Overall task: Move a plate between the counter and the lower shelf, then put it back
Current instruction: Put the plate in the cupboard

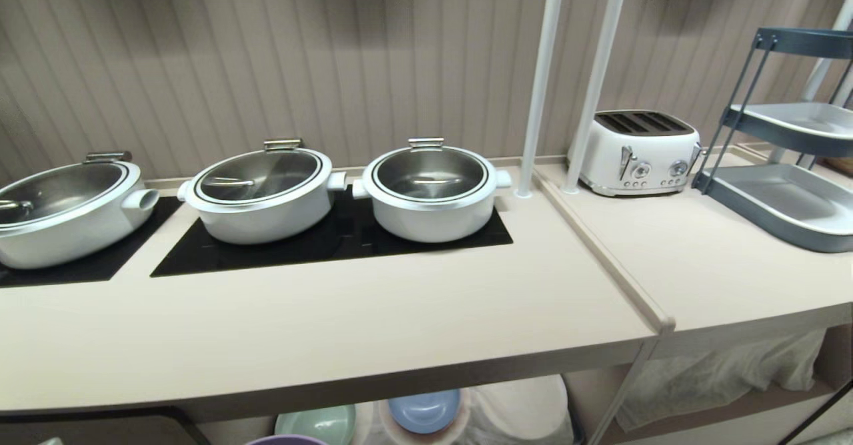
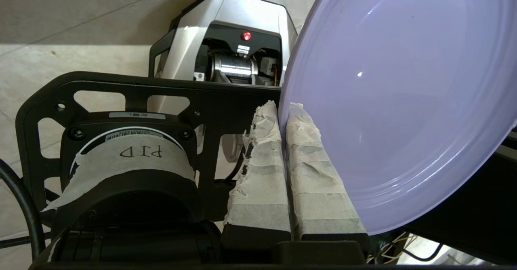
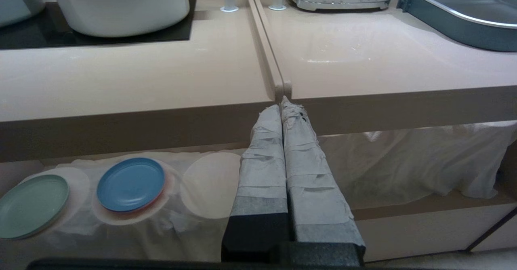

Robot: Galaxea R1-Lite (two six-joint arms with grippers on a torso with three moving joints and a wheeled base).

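In the left wrist view my left gripper [image 2: 282, 107] is shut on the rim of the lilac plate [image 2: 396, 100], one taped finger on each face. The plate stands tilted on edge over the robot's base and the floor. In the head view only a purple sliver of the plate [image 1: 286, 440] shows, below the front edge of the beige counter [image 1: 346, 325]. My right gripper [image 3: 282, 102] is shut on nothing and hangs in front of the counter [image 3: 121, 76] edge at the dividing ridge. The lower shelf [image 3: 436, 205] lies beneath, draped in white cloth.
On the shelf lie a mint-green plate [image 3: 32, 205], a blue plate [image 3: 131, 184] and a bare white round mat [image 3: 212, 185]. Three white pots [image 1: 430, 192] sit on black cooktop panels. A toaster [image 1: 636, 152], two white poles and a blue-grey tray rack [image 1: 786, 198] stand at the right.
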